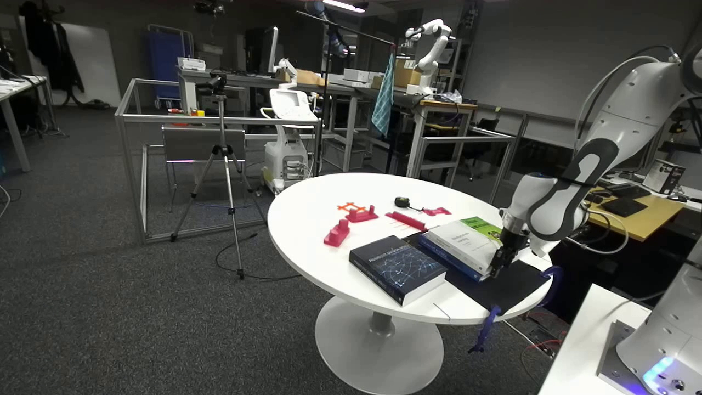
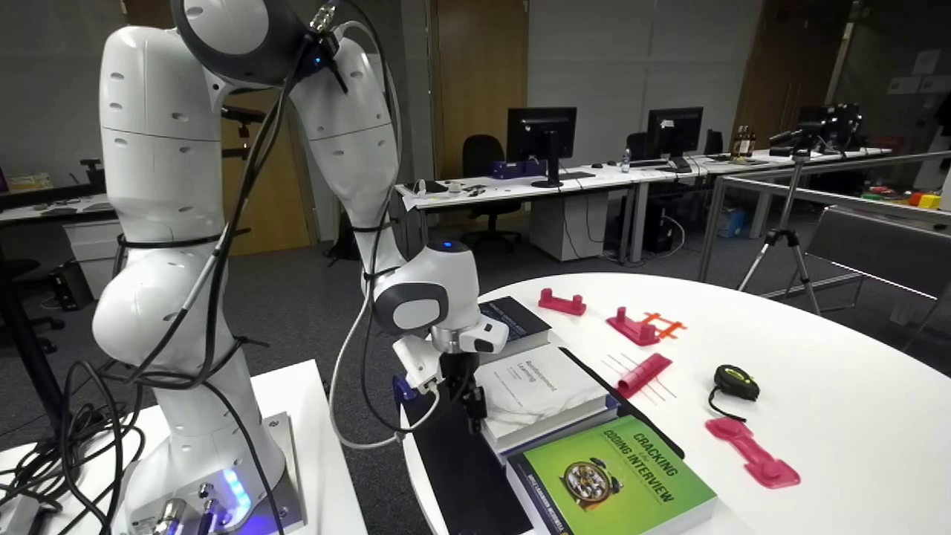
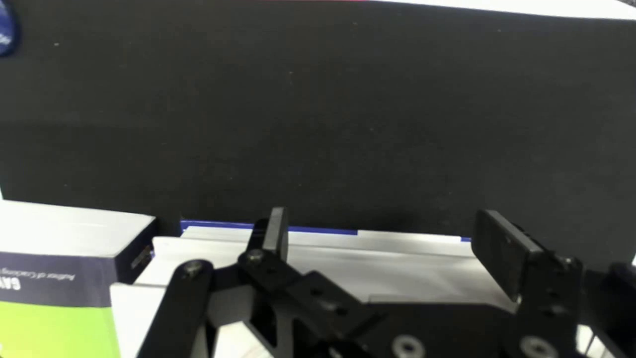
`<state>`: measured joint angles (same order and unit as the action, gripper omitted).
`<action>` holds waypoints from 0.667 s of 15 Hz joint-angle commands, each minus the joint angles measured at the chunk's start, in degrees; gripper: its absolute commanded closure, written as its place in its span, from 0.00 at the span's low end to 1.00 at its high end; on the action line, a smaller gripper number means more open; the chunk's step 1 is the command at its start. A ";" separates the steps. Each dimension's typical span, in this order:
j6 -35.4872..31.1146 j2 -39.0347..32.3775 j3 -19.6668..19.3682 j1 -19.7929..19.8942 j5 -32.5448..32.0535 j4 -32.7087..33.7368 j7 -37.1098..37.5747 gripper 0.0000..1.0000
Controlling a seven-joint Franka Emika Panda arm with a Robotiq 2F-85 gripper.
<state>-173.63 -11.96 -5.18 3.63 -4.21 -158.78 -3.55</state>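
Note:
My gripper (image 3: 381,223) is open, with its fingers wide apart and nothing held between them. In both exterior views the gripper (image 1: 496,267) (image 2: 476,420) points down beside the edge of a white book (image 1: 463,241) (image 2: 542,390) titled "Reinforcement Learning". This book lies on a blue book (image 1: 445,260), whose blue edge (image 3: 318,230) shows between the fingers in the wrist view. I cannot tell whether the fingers touch the books. A green book (image 2: 617,472) (image 3: 54,328) lies alongside. A black fabric sheet (image 1: 513,288) (image 2: 461,468) (image 3: 318,114) lies under the stack and gripper.
A dark thick book (image 1: 399,267) (image 2: 516,323) lies beyond the stack on the round white table (image 1: 307,211). Several pink parts (image 1: 337,233) (image 2: 645,375), an orange part (image 1: 351,207) and a tape measure (image 1: 402,202) (image 2: 735,382) lie farther off. Blue straps (image 1: 487,329) hang over the table edge.

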 commanded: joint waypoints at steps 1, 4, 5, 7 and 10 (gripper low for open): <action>2.05 2.96 -7.59 -3.94 -8.16 -0.39 0.16 0.00; 0.93 2.75 -11.25 -5.51 -12.92 -0.41 1.24 0.00; 0.85 2.78 -12.43 -6.22 -14.45 -0.43 1.76 0.00; 1.18 3.54 -14.14 -7.23 -16.76 -0.51 3.01 0.00; 3.27 6.70 -10.51 -4.24 -13.67 -0.64 0.40 0.00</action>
<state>-173.30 -10.50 -18.05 -2.39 -19.64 -158.76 -1.67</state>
